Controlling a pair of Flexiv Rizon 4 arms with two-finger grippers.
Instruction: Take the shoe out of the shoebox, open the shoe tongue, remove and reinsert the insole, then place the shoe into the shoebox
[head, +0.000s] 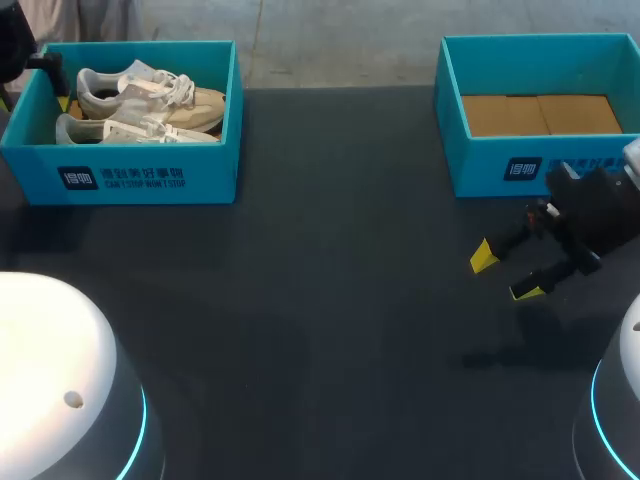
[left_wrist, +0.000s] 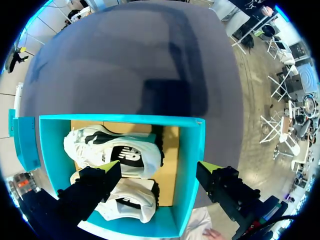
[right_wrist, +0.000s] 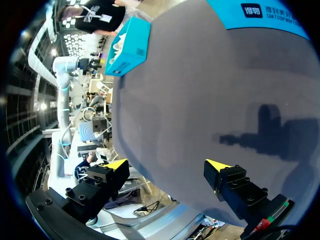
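Observation:
Two white and beige sneakers lie side by side in the teal shoebox (head: 150, 178) at the table's back left: one shoe (head: 150, 93) behind, the other shoe (head: 135, 131) in front. My left gripper (head: 58, 90) hangs at that box's left end. In the left wrist view the left gripper (left_wrist: 159, 167) stands open above the shoebox (left_wrist: 192, 165), with one shoe (left_wrist: 112, 152) ahead of its fingers and the second shoe (left_wrist: 127, 200) partly under one finger. My right gripper (head: 508, 274) is open over bare table at the right, holding nothing, as the right wrist view shows (right_wrist: 167, 164).
A second teal box (head: 540, 165), holding only a brown cardboard floor, stands at the back right, just behind my right gripper. The dark tabletop (head: 330, 300) stretches between the boxes. White rounded robot bases (head: 50, 370) sit at both front corners.

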